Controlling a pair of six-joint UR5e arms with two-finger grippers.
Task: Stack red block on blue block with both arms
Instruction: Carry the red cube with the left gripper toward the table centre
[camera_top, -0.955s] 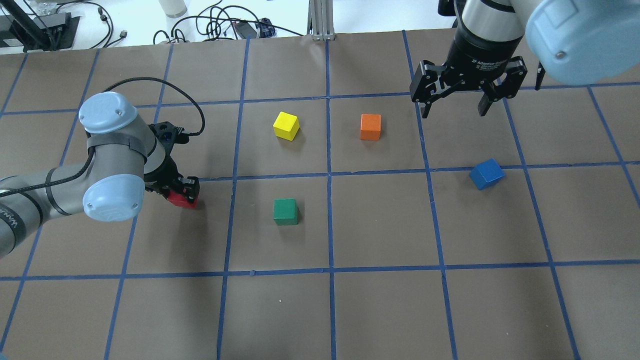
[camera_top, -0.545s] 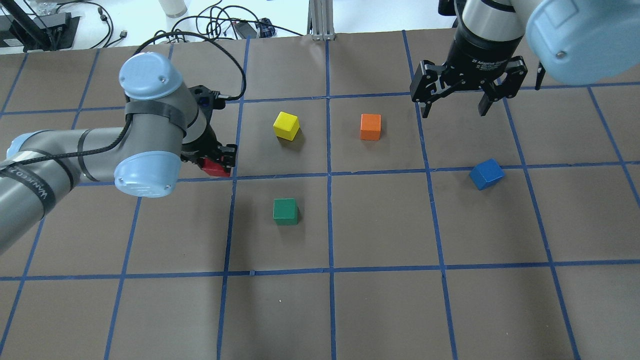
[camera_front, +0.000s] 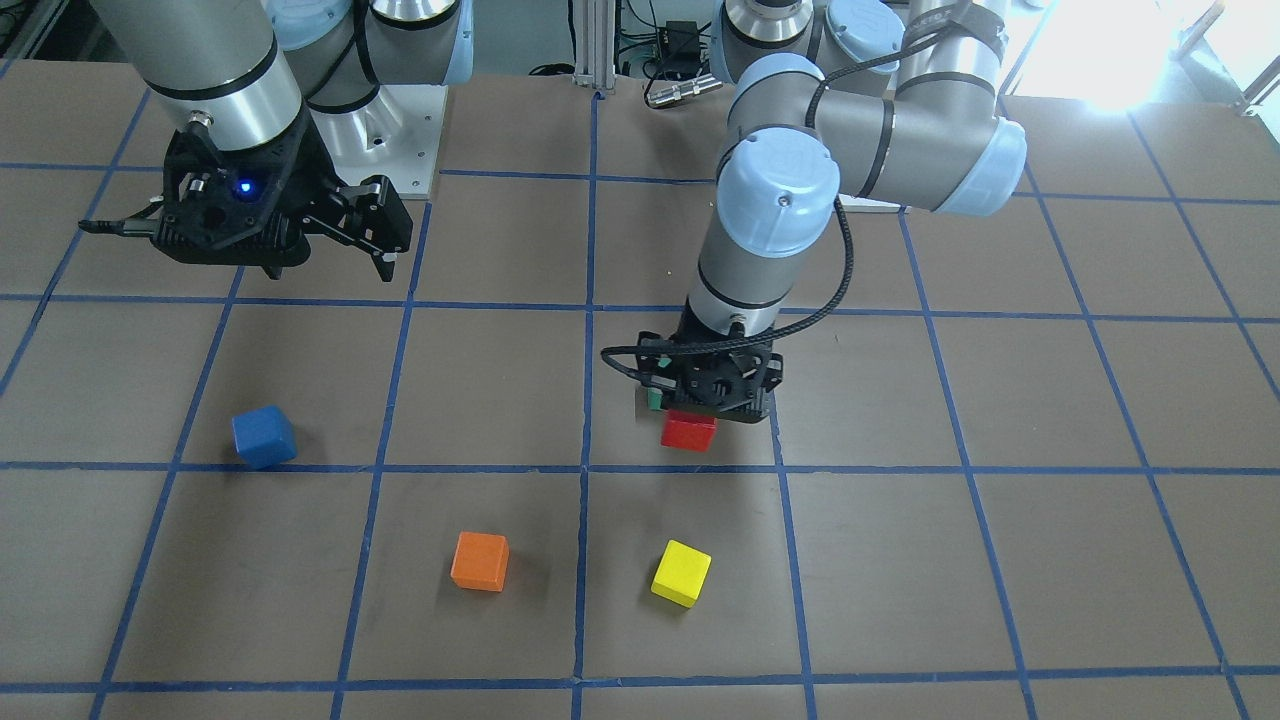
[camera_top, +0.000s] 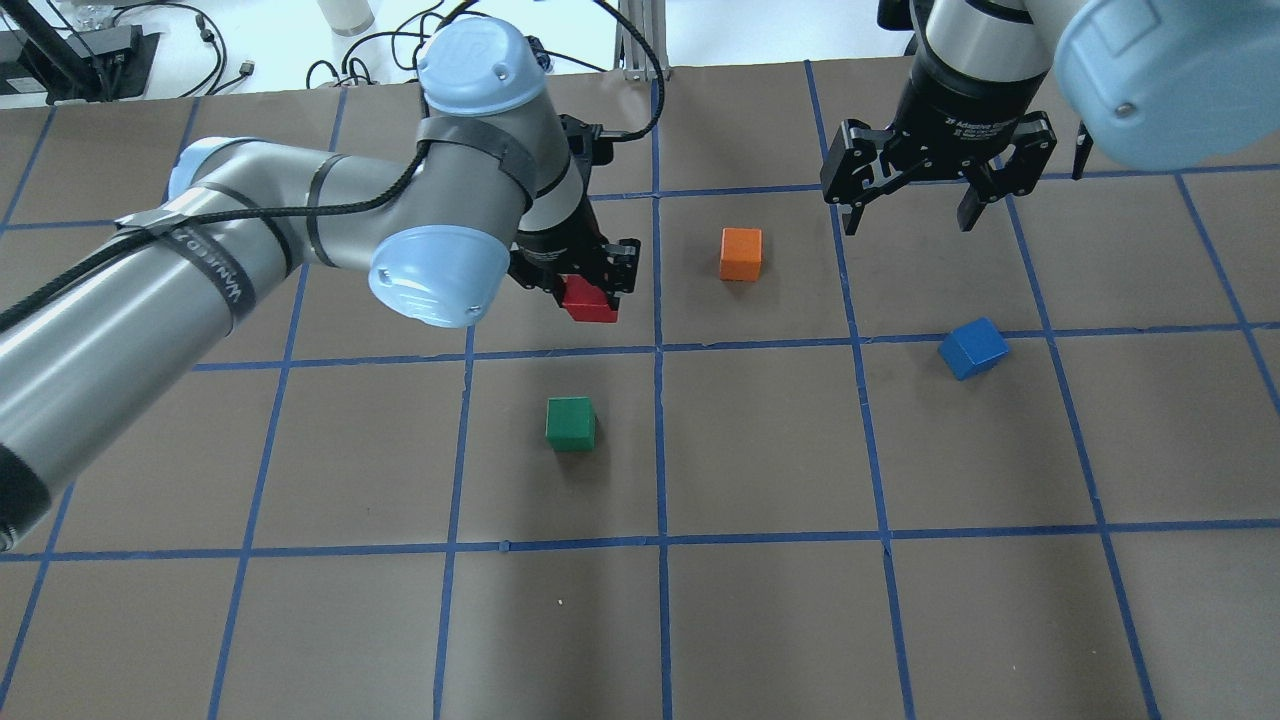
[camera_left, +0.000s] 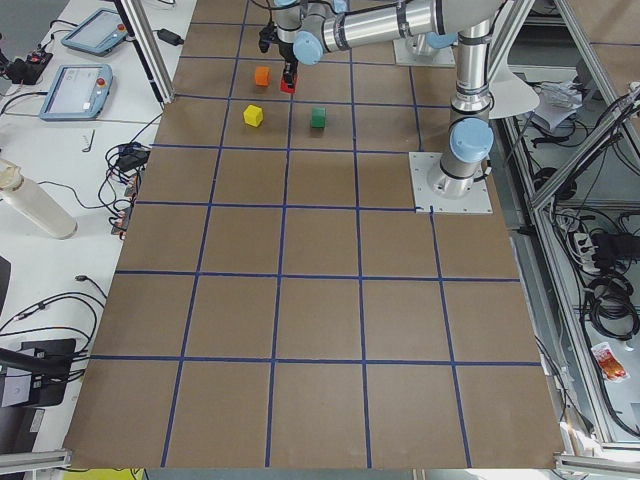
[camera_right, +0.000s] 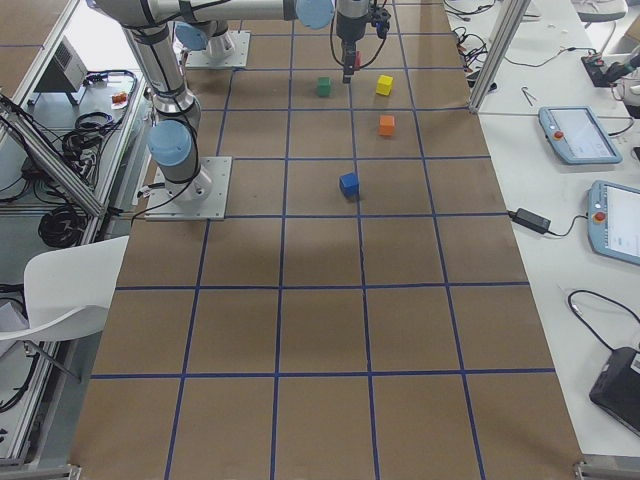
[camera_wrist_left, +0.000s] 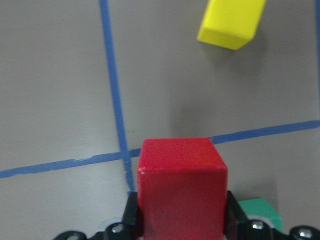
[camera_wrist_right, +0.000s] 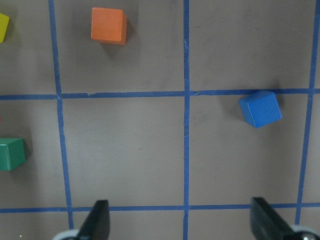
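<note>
My left gripper (camera_top: 588, 290) is shut on the red block (camera_top: 589, 299) and holds it above the table near the middle; the block also shows in the front view (camera_front: 689, 431) and fills the bottom of the left wrist view (camera_wrist_left: 182, 187). The blue block (camera_top: 973, 348) lies on the table to the right, turned askew, and shows in the front view (camera_front: 264, 437) and the right wrist view (camera_wrist_right: 260, 108). My right gripper (camera_top: 908, 205) is open and empty, high above the table behind the blue block.
An orange cube (camera_top: 741, 254) lies right of the left gripper. A green cube (camera_top: 571, 423) lies in front of it. A yellow cube (camera_front: 681, 573) is hidden under the left arm in the overhead view. Blue tape lines grid the brown table.
My left arm has carried the red block to the right and away from the robot, from the left side to near the table's middle, now covering the yellow cube. The right arm has not moved.
</note>
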